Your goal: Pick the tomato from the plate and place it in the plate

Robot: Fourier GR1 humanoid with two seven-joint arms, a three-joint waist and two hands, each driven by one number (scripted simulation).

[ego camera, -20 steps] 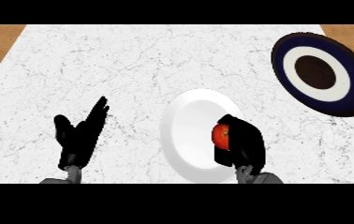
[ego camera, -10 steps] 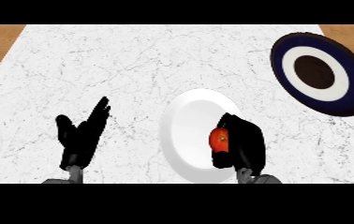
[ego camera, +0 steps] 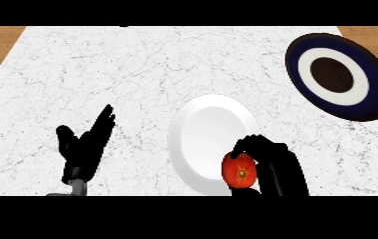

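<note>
Tomato sits inside my right hand, whose fingers curl over its top and far side, at the near right rim of the white plate. I judge it light, smooth and soft, best cupped around its middle. Up and right lies the dark ringed plate. Far left, my left hand rests with fingers straight.

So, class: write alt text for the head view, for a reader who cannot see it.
The robot's right hand curls round a red tomato at the lower right edge of a white plate on a marble counter. A dark blue and white plate sits far right; the left hand rests open, lower left.
</note>
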